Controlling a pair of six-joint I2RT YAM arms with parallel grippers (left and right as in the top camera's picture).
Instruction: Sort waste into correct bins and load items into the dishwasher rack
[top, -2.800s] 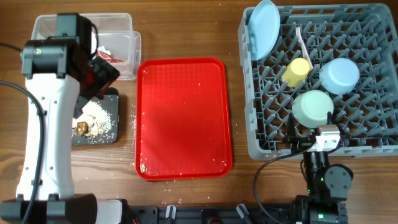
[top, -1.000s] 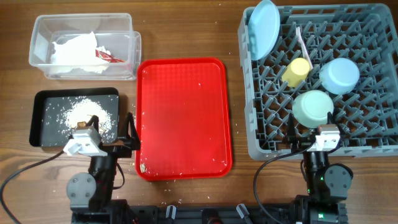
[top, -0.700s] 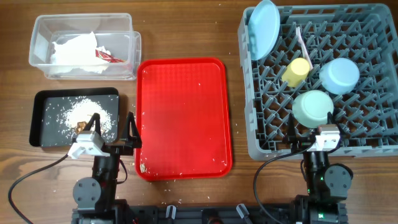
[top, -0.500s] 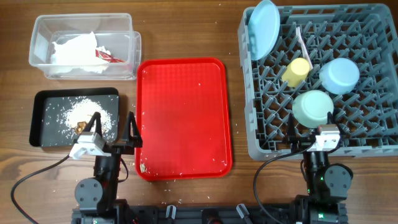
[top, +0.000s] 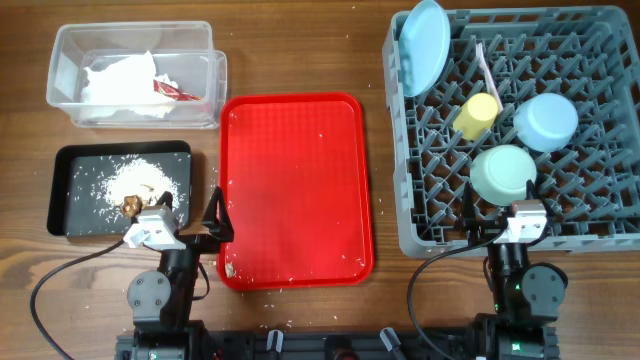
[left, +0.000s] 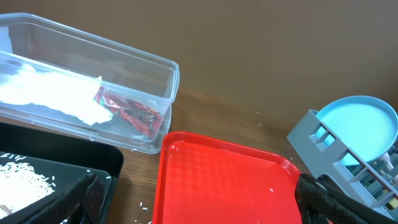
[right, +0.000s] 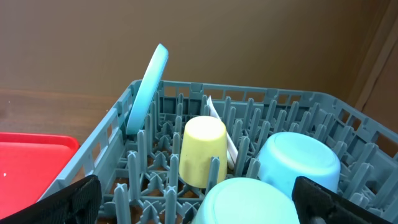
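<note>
At lower left, your left gripper (top: 190, 208) hangs open and empty, as does the right gripper (top: 497, 213). The napkin (top: 120, 75) lies in the tub (top: 60, 40) and the green bowl (top: 503, 172) in the rack (top: 600, 240), so park without nudging anything.

The table (top: 300, 45) is a brown wooden surface with visible grain running left to right. A flat red serving tray (top: 295, 190) lies on it, about midway between the left and right edges and closer to the near edge than to the far edge. The tray is rectangular with rounded corners and a low raised rim. Its long sides run from near to far. A plain brown wall (left: 261, 43) stands beyond the far edge.
</note>
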